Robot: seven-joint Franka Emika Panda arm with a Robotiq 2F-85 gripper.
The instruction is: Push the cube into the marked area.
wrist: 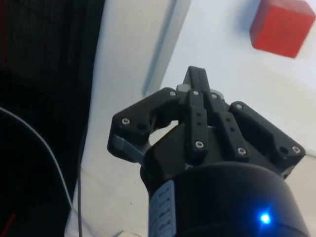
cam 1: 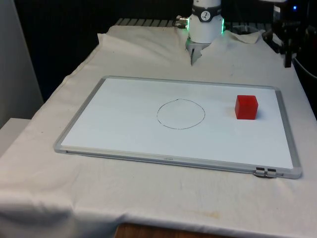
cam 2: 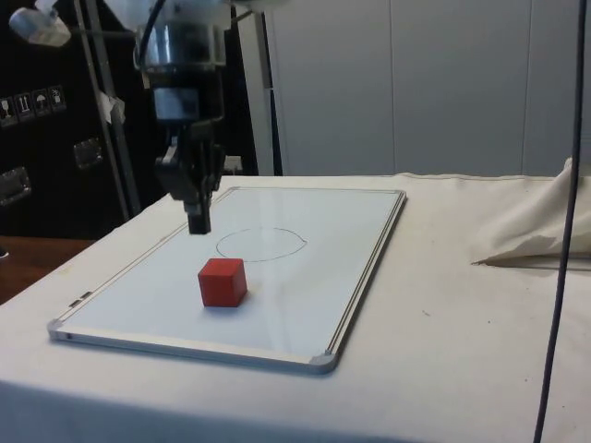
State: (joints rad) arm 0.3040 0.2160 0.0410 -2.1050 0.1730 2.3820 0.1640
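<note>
A red cube [cam 1: 246,107] [cam 2: 223,281] [wrist: 281,24] sits on the whiteboard [cam 1: 124,134] [cam 2: 360,231], towards the front view's right. A thin drawn circle [cam 1: 181,114] [cam 2: 261,244] marks the middle of the board, and the cube lies fully outside it. My gripper [cam 1: 192,57] [cam 2: 198,221] [wrist: 196,79] hangs point-down just beyond the board's far corner on the front view's right. Its fingers are shut together with nothing between them. It is apart from the cube and well above the surface.
The whiteboard has a raised grey frame [cam 1: 168,159] and lies on the white cloth. A bunched fold of cloth [cam 2: 536,231] and a hanging dark cable [cam 2: 563,231] stand beside the board. Black equipment [cam 1: 290,39] sits at the far corner on the front view's right.
</note>
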